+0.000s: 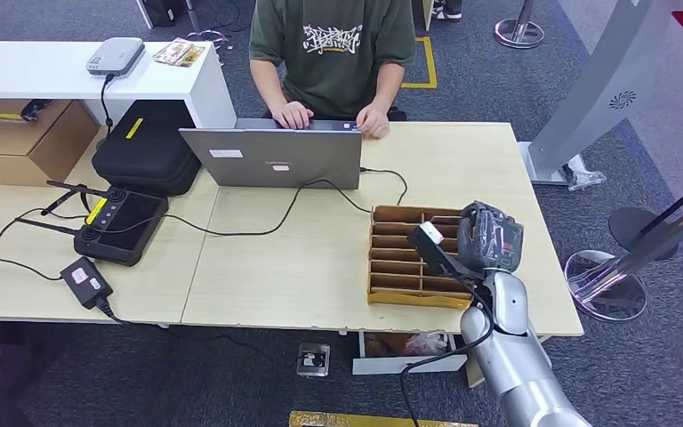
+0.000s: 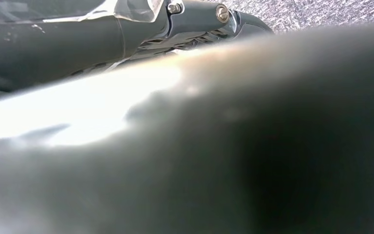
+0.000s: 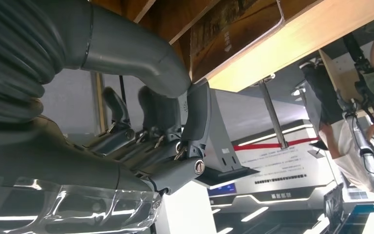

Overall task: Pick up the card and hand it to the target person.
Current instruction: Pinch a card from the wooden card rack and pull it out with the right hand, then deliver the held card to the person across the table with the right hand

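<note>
Item: right hand (image 1: 491, 236), poised over the right end of a slotted cardboard tray (image 1: 391, 267) on the pale table (image 1: 302, 267). Its thumb is bent towards the fingers; we cannot tell whether they hold anything. We cannot make out the card among the slots.

Item: left hand (image 2: 195, 22), blurred; we cannot tell its finger state.

Item: person (image 1: 333, 44) at a laptop (image 1: 271, 158), on the table's far side.

A blur covers most of the left wrist view, the person (image 1: 333, 53) behind the laptop (image 1: 271, 157) is cut off above the shoulders, and the right hand (image 1: 489, 237) hides part of the slotted box (image 1: 400, 258).
</note>
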